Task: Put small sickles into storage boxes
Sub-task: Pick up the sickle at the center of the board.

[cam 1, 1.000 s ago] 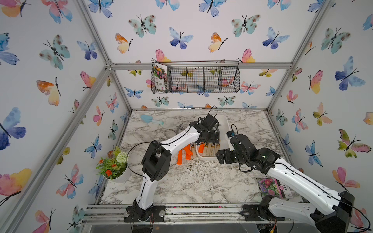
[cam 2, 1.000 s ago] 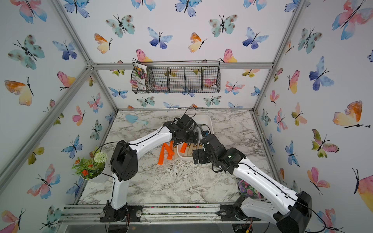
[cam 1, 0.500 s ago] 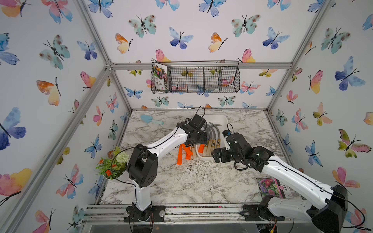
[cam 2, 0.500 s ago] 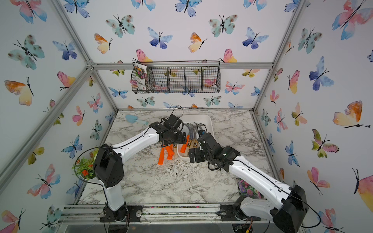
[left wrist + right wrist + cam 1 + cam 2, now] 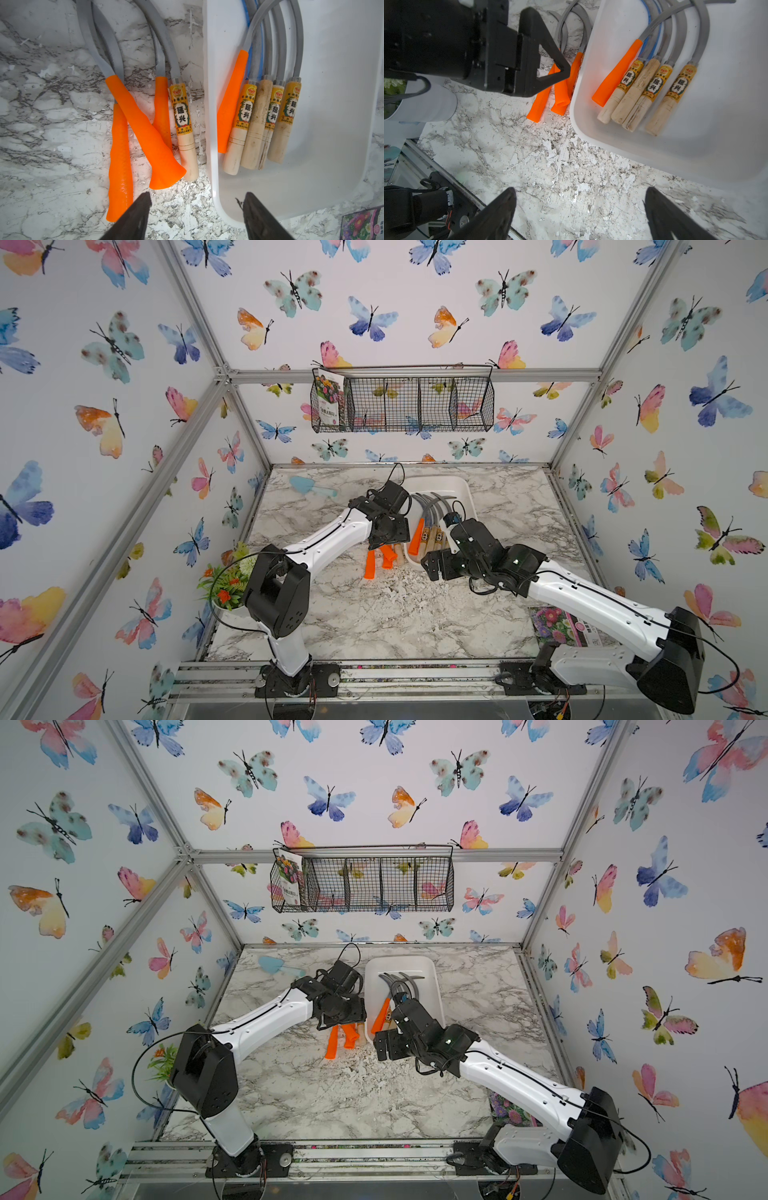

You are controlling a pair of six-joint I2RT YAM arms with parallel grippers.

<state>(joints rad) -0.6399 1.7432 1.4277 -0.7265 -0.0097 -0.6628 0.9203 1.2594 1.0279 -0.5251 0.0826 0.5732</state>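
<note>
The white storage box (image 5: 332, 104) holds several small sickles, one orange-handled (image 5: 230, 104) and the others wood-handled, blades toward the back. Beside its left rim on the marble lie three orange-handled sickles (image 5: 145, 133) and one wood-handled sickle (image 5: 184, 128). My left gripper (image 5: 196, 197) hovers open just past their handle ends, straddling the box's rim, with nothing between its fingers. In both top views it hangs over those loose sickles (image 5: 370, 566) (image 5: 331, 1046). My right gripper (image 5: 580, 193) is open and empty over bare marble at the front end of the box (image 5: 440, 480).
A light blue trowel (image 5: 309, 486) lies at the back left. A black wire basket (image 5: 403, 404) hangs on the back wall. A potted plant (image 5: 226, 585) stands at the left edge, and a flower seed packet (image 5: 561, 624) lies at the front right.
My left gripper has moved from over the box to the left and forward, above the loose sickles, and its jaws have narrowed. The right gripper has moved slightly to the left.
</note>
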